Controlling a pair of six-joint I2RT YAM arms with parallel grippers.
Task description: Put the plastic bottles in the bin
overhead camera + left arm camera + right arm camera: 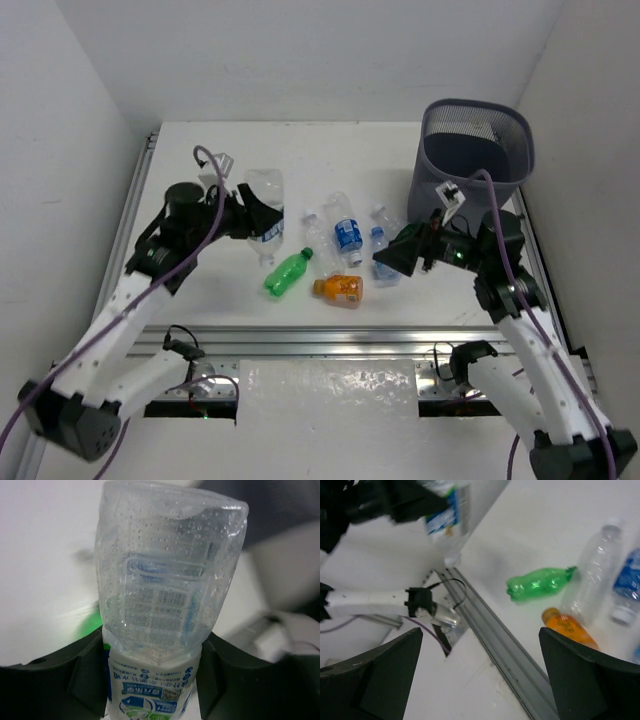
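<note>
My left gripper (256,222) is shut on a clear bottle with a blue and white label (266,212) and holds it above the table's left middle. In the left wrist view that bottle (167,580) fills the frame between my fingers (85,680). A green bottle (288,272), an orange bottle (340,289), a clear bottle (316,234), a blue-labelled bottle (347,230) and a small clear bottle (380,238) lie on the table. My right gripper (393,260) is open and empty beside the small bottle. The mesh bin (475,150) stands at the far right.
The right wrist view shows the green bottle (540,582), the orange bottle (567,627), two clear bottles (597,575) and the aluminium rail (495,630) at the table's near edge. White walls close in on both sides.
</note>
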